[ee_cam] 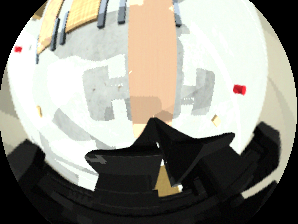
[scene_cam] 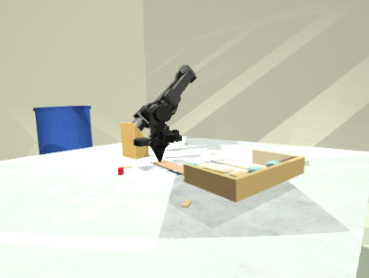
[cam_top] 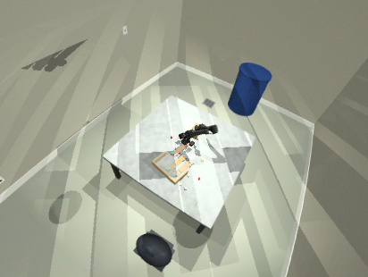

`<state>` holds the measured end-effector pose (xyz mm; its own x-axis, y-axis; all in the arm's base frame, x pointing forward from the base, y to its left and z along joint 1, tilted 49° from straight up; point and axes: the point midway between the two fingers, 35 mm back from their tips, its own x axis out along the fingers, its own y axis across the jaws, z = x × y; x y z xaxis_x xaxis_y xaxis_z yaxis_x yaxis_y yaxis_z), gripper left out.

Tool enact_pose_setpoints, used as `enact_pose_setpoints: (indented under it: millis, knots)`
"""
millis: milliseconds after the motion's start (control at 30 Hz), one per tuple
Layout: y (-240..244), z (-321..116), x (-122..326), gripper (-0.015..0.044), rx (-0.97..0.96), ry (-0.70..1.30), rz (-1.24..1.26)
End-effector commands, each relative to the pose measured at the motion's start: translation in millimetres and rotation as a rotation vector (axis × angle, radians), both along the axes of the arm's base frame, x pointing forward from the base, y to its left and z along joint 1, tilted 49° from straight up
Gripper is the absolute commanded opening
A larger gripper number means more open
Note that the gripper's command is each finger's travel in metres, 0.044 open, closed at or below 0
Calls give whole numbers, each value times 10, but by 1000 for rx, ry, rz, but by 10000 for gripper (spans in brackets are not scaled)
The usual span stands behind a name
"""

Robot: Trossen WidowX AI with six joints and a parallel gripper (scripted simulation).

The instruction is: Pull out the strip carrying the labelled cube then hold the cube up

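Note:
A long salmon-coloured strip (ee_cam: pixel 152 50) (scene_cam: pixel 171 166) (cam_top: pixel 179 149) runs out of the open wooden tray (scene_cam: pixel 242 185) (cam_top: pixel 162 172) towards the arm. My gripper (ee_cam: pixel 153 120) (scene_cam: pixel 159 159) (cam_top: pixel 183 144) is shut, pointing straight down, with its closed tips resting on the near end of this strip. More teal cubes (scene_cam: pixel 255 169) show inside the tray.
Small red cubes (scene_cam: pixel 121 170) (ee_cam: pixel 240 88) and a tan chip (scene_cam: pixel 186 204) lie loose on the table. A tan block (scene_cam: pixel 133 143) stands behind the arm. A blue barrel (cam_top: pixel 249 89) (scene_cam: pixel 64 128) and a dark round object (cam_top: pixel 154 251) stand on the floor.

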<state>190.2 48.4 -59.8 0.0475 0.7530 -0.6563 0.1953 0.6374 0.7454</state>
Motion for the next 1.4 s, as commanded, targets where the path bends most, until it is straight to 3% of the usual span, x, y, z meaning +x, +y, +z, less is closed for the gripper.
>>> enact_pose_setpoints:
  millis: [0,733,1067,1367]
  knots:
    - [43,-16,-96,0,1,26,15]
    - [43,-16,-96,0,1,26,15]
    - [-322,274,-1,0,-2,25,15]
    - [-382,208,364,236,-6,-55,83]
